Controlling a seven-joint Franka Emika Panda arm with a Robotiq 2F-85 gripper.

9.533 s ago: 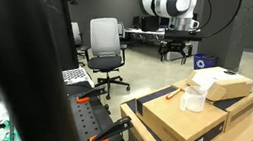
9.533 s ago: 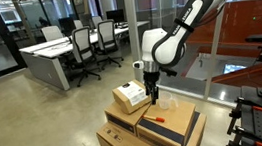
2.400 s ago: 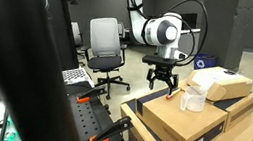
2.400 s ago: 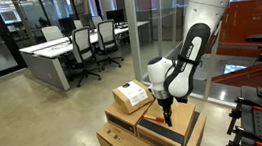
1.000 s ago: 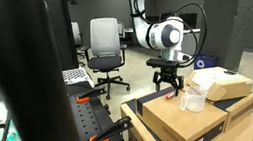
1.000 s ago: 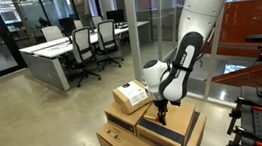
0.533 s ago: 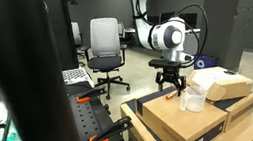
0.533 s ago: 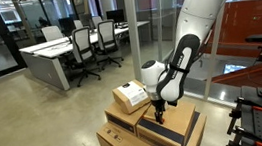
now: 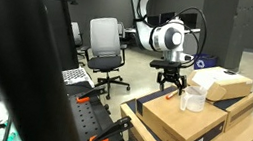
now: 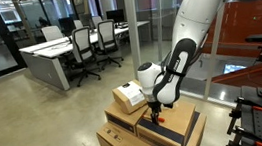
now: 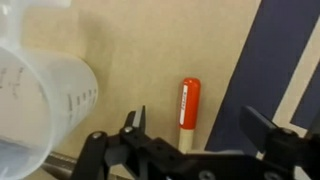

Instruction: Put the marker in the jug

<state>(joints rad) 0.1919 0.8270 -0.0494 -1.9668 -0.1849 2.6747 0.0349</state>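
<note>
Your gripper [image 11: 198, 135] hangs with its jaws spread wide and nothing between them, its dark fingers [image 11: 135, 124] coming in from the bottom edge of the wrist view. The marker [image 11: 188, 104] lies flat on cardboard in the centre of that view, just above the gap between the jaws. Its orange-red end points toward the top of the frame, and a paler length shows below it. The jug [image 11: 45, 95] fills the left of the frame, translucent, with printed graduation marks on its wall. It is near the marker but apart from it.

Both rest on the tan top of a cardboard box [image 9: 170, 116], and a dark blue band crosses the right of the wrist view. In both exterior views you see that box on a stack of others, with a cream-topped box [image 9: 221, 85] at the upper right of the stack in the first and the upper left in the second.

Around the stack are a grey office chair [image 9: 105, 47] at centre-left and orange-handled clamps [image 9: 107, 133] at lower centre. Desks [image 10: 54, 57] with chairs stand at the left and glass partitions [image 10: 150, 20] at centre, over a glossy pale floor [image 10: 37, 125].
</note>
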